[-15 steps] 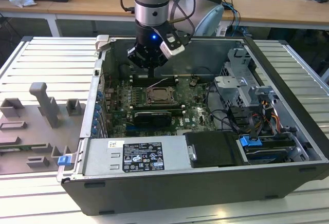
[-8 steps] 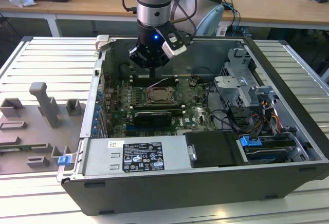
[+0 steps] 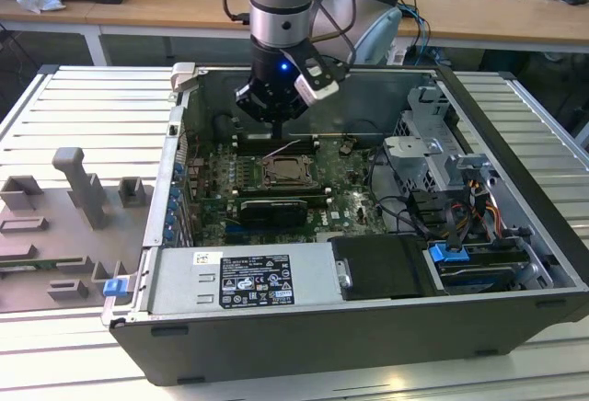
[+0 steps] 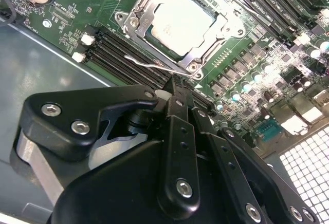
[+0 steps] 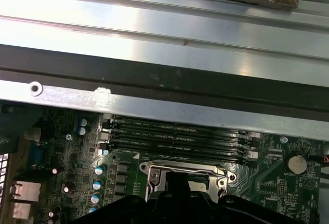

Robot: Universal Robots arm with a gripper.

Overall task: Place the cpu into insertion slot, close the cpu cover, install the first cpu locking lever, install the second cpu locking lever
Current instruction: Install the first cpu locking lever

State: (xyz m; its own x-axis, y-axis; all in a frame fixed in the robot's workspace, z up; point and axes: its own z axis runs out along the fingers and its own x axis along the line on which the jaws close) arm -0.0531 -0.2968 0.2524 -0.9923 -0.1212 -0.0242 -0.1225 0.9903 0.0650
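— Silvery metal first: what lies on the socket?

— The cpu cover (image 4: 181, 26) lies flat over the insertion slot (image 4: 154, 29), and through its window I see the pale face of the cpu (image 4: 181, 19) seated inside. In the exterior view the same socket (image 3: 289, 173) sits on the green motherboard (image 3: 345, 194), inside the open computer case (image 3: 543, 235).

— Where is your pincer?

— My gripper (image 4: 176, 84) hangs just above the board at the socket's edge, on the side of the long black memory slots (image 4: 121, 49). In the exterior view the gripper (image 3: 279, 134) stands over the far side of the socket, toward the case's back wall.

— Its state?

— My fingers (image 4: 177, 131) are pressed together into one narrow black tip; I see no gap and nothing held between them. So: clenched, and empty.

— The levers?

— One thin wire locking lever (image 4: 149, 63) runs along the cover's edge nearest my tip, lying across the memory slots. Whether it is latched I cannot tell. In the exterior view a thin wire (image 3: 287, 148) rises slanted beside the socket.

— Anything else?

— In the first wrist view the socket frame (image 5: 180, 171) shows just past my tip, with a round coin battery (image 5: 294, 163) on the board and in the exterior view grey fixture blocks (image 3: 78, 189) stand on the ribbed table (image 3: 83, 107) outside the case
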